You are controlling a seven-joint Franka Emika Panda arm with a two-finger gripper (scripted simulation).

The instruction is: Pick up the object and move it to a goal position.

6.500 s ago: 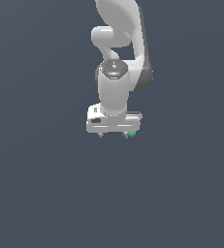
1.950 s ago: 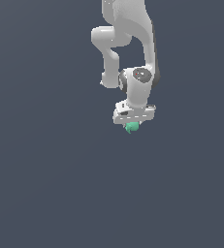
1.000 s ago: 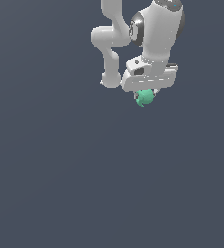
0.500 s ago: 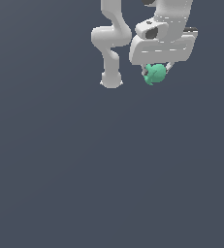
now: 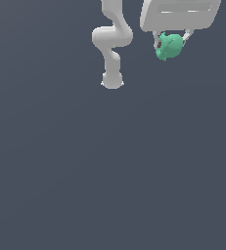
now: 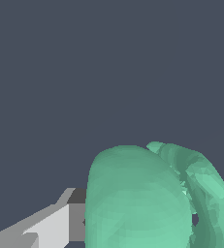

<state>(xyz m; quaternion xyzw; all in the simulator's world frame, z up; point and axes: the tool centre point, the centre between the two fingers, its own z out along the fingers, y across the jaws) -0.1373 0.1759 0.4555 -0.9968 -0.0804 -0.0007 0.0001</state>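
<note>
The white gripper (image 5: 172, 43) now sits higher and further toward the exterior view's right than half a second ago, its fingers clamped on the teal object (image 5: 169, 47). The lift looks done; the goal position, unmarked here, probably lies further on.

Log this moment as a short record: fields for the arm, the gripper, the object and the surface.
arm: white, base on the floor, rising out of the exterior view's top edge
gripper: near the top of the exterior view, to the right of the base, fingers shut on the object
object: teal-green lumpy blob, held between the fingers, off the floor; fills the lower part of the wrist view
floor: plain dark grey, nothing else seen on it
goal marker: none visible
</note>
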